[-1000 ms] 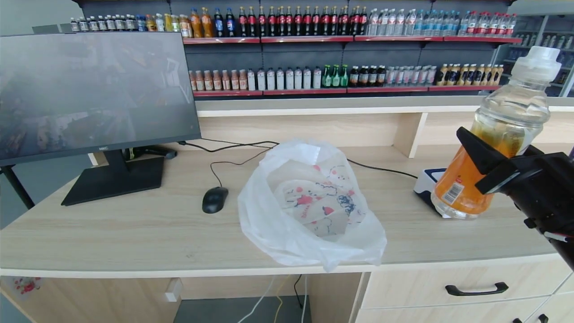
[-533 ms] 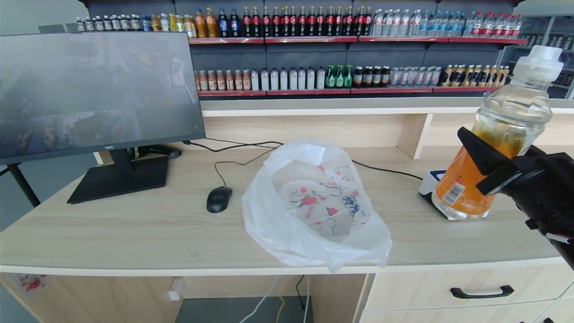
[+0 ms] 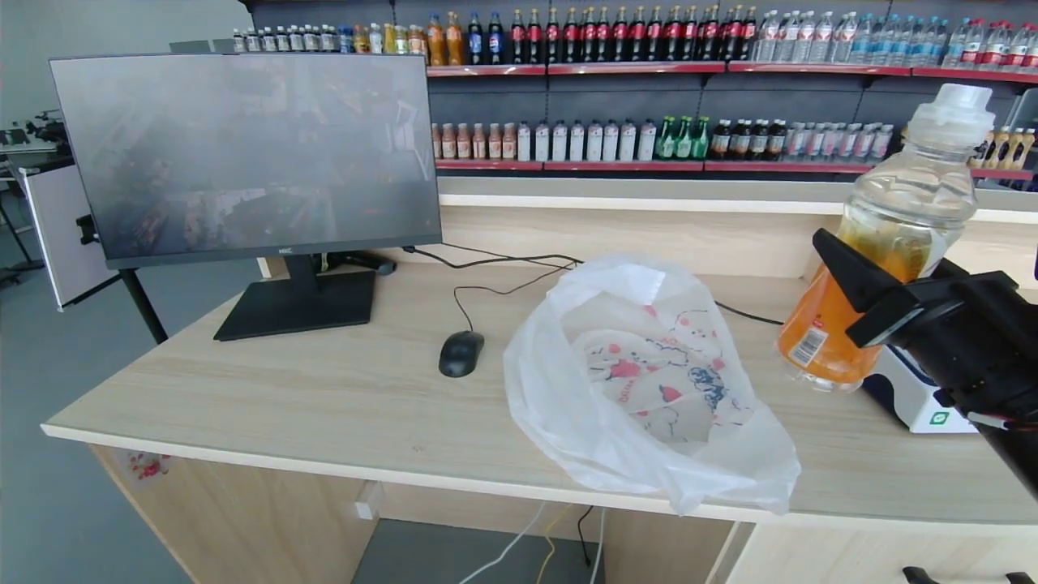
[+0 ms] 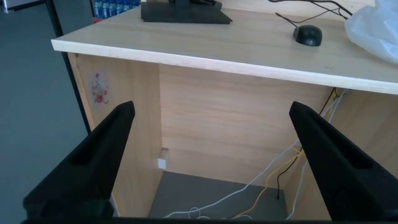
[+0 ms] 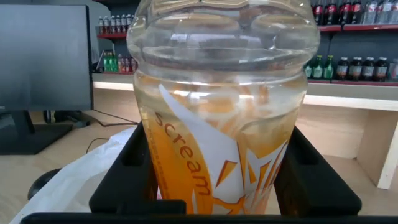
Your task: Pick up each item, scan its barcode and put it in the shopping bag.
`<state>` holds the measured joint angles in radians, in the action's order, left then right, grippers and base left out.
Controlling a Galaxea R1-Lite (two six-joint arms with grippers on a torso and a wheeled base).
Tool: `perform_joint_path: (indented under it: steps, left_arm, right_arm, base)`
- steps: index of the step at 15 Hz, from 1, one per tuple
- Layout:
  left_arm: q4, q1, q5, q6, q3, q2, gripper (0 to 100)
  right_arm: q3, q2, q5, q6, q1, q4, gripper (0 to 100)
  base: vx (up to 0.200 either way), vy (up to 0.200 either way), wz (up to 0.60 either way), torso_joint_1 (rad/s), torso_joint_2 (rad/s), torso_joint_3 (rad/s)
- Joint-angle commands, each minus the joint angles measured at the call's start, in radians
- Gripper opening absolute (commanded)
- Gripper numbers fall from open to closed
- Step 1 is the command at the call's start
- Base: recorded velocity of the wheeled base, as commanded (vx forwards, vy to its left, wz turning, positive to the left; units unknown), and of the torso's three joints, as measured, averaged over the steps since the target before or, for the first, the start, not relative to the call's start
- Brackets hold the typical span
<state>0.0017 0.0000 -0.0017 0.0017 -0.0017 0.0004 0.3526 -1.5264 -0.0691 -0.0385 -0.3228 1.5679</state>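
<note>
Bottle (image 3: 884, 243) is sitting at the right edge of the head frame, clamped in the right gripper (image 3: 861, 302), with black fingers (image 3: 859, 272) pressing on both its sides.

Occlusions:
- Gripper is covering the bottle's mid section, and the far finger is sitting behind the bottle.
- In the right wrist view the cap and base are running off frame.
- Scanner (image 3: 916, 397), a white box at lower right, is lying half behind the gripper, so its top face is hard to make out.
- Shopping bag (image 3: 649, 381) is lying open at centre on the desk (image 3: 284, 397). Red and blue print is showing through the film; I cannot tell if anything is lying inside.
- I cannot tell whether the bottle's base is clearing the desk.

Orientation:
- Long axis is running near upright and leaning. The white cap is pointing to the upper right of the frame, the base to the lower left.
- Base is hanging between bag and scanner, just beside the scanner.
- Orange liquid is filling the lower part.
- Barcode label near the base is facing the head camera.

Left gripper (image 4: 211, 162) is hanging low in front of the desk's front panel, jaws standing wide apart with nothing between them.
</note>
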Motion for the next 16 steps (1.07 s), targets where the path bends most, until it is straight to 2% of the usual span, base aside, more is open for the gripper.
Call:
perform_joint_path:
  steps: [1,3,6,9,16]
  left_arm:
    - [0.0,0.0,0.0,0.001,0.002,0.0,100]
    - [0.0,0.0,0.0,0.001,0.002,0.0,100]
    - [0.0,0.0,0.0,0.0,0.0,0.0,100]
    - [-0.002,0.0,0.0,-0.002,0.002,0.0,100]
    - [-0.002,0.0,0.0,-0.002,0.002,0.0,100]
  right_arm:
    - [0.06,-0.09,0.002,0.005,-0.073,0.003,0]
    - [0.132,-0.193,0.002,0.005,-0.134,0.003,0]
    - [0.22,-0.307,0.005,0.003,-0.162,0.003,0]
    - [0.324,-0.442,0.005,0.005,-0.236,0.003,0]
    - [0.394,-0.537,0.003,0.025,-0.237,0.003,0]
  base:
    - [0.0,0.0,0.0,0.0,0.0,0.0]
    - [0.0,0.0,0.0,0.0,0.0,0.0]
    - [0.0,0.0,0.0,0.0,0.0,0.0]
    - [0.0,0.0,0.0,0.0,0.0,0.0]
    - [0.0,0.0,0.0,0.0,0.0,0.0]
